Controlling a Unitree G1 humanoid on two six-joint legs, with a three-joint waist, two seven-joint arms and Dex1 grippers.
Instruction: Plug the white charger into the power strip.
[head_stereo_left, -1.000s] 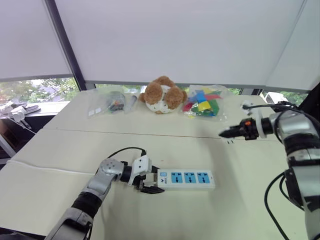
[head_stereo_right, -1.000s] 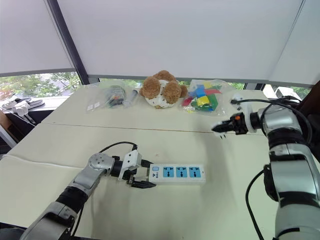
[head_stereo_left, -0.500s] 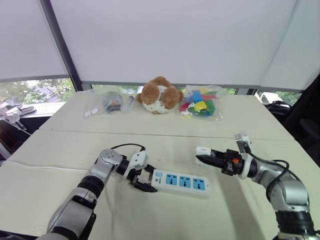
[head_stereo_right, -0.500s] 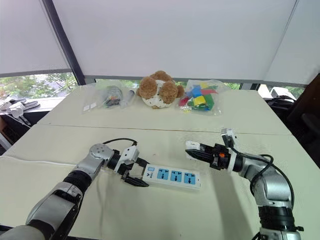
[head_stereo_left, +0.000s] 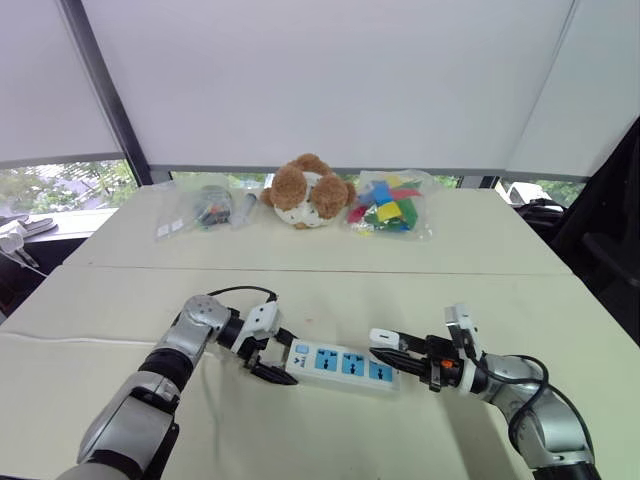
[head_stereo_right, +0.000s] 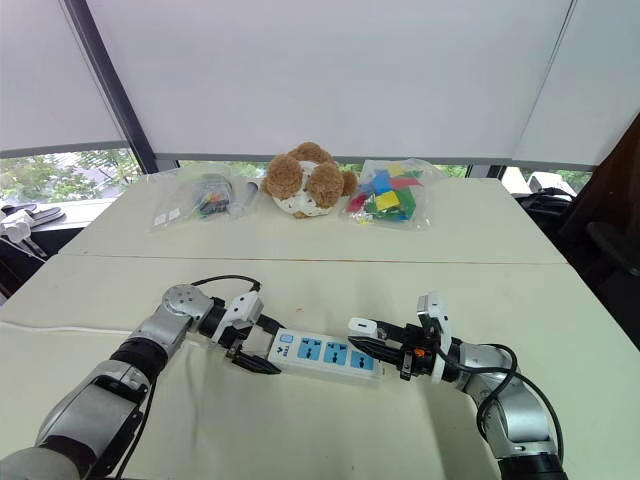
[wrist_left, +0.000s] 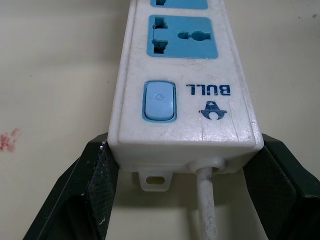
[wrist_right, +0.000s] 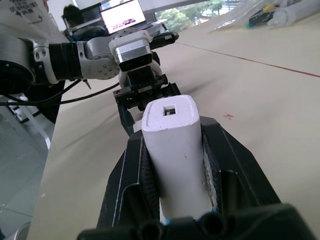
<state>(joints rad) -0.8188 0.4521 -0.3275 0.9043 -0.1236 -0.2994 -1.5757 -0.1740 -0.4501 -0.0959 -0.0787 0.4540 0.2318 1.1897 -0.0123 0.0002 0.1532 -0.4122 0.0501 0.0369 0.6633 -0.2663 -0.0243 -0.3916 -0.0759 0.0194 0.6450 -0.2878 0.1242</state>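
- The power strip (head_stereo_left: 342, 363) is seen lying flat on the table (head_stereo_left: 500, 280); its switch end is clamped between the two fingers of the left gripper (head_stereo_left: 277, 358), one pad pressed to each long side
- The white charger (head_stereo_left: 383, 337) is gripped tightly between both fingers of the right gripper (head_stereo_left: 390, 348)
- The charger is held just over the strip's end farthest from the switch; contact with a socket cannot be told
- A plush bear (head_stereo_left: 302, 190) and a bag of blocks (head_stereo_left: 388, 210) are set at the table's far side, well apart from the strip

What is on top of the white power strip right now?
The white plastic power strip carries three blue sockets and a blue switch, no plug seated. The right end effector holds the white rectangular charger near its cordless end; its prongs are hidden.
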